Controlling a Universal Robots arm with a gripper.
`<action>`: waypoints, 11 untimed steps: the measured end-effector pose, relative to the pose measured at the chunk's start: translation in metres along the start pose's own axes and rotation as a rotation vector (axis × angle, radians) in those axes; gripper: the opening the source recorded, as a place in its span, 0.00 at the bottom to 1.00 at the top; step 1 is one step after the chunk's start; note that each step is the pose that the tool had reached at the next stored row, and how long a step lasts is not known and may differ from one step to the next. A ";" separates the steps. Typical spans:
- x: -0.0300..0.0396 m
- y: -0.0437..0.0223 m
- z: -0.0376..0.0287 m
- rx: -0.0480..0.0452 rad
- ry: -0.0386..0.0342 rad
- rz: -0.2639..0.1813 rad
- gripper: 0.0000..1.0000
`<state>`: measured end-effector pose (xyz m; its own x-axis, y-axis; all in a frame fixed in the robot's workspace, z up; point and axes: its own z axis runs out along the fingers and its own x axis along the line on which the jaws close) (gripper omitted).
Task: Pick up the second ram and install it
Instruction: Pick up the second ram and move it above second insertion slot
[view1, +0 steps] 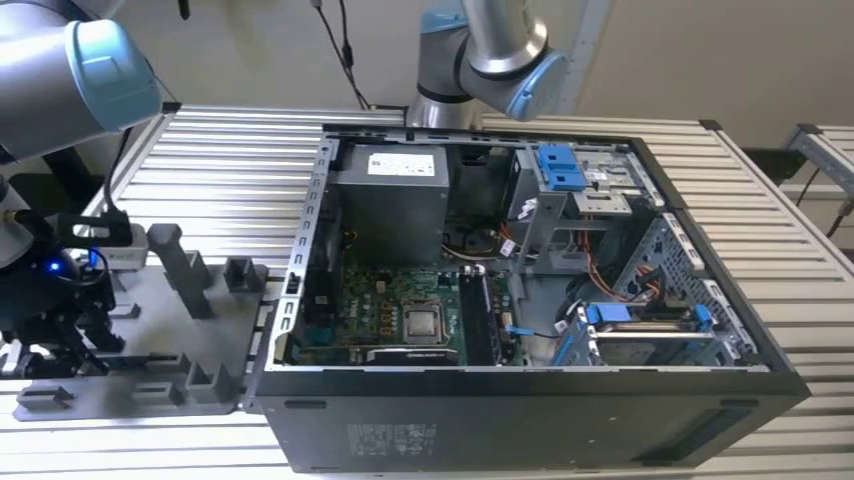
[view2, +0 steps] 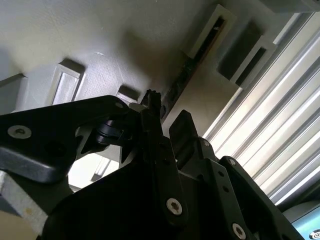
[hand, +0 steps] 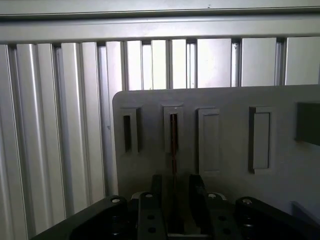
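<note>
Grey fixture plate (view1: 147, 320): lies flat on the table (view1: 227, 160), just beside the computer case (view1: 534, 420) at the exterior view's left. It carries a row of raised rectangular pockets (hand: 208, 140).
Ribbed table: aluminium slats bear both the plate and the case.
Thin second ram (hand: 173, 140): stands on edge in one pocket of the plate. The first wrist view shows it edge-on as a narrow brownish strip. In the second wrist view it (view2: 187, 75) is a dark strip running from its pocket toward the fingers. It is not yet lifted.
Black gripper (hand: 175, 179): sits low over the plate, its fingers (hand: 156, 200) straddling the ram, one at each flat side.
Tool state: released. In the first wrist view a gap shows between the stick and each finger, so they are near it but apart from it.
Exterior look at the gripper (view1: 60, 335): it is a dark shape low on the plate's far part from the case, below a grey and pale-blue arm joint (view1: 94, 60).
Open computer case: black, lying on its side, well apart from the gripper.
Green motherboard (view1: 387, 310): lies on the case floor, with a square processor socket (view1: 424, 322) on it.
Blue brackets (view1: 561, 165): sit at the case's far end in the exterior view.
</note>
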<state>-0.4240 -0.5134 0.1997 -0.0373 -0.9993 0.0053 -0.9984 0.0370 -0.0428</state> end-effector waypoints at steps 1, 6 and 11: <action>0.0000 0.0000 0.0000 0.0000 0.0000 0.000 0.36; 0.0000 0.0000 0.0002 0.0001 -0.0001 0.000 0.21; 0.0000 0.0000 0.0003 0.0000 0.0000 0.000 0.14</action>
<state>-0.4240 -0.5134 0.1994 -0.0373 -0.9993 0.0053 -0.9984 0.0370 -0.0428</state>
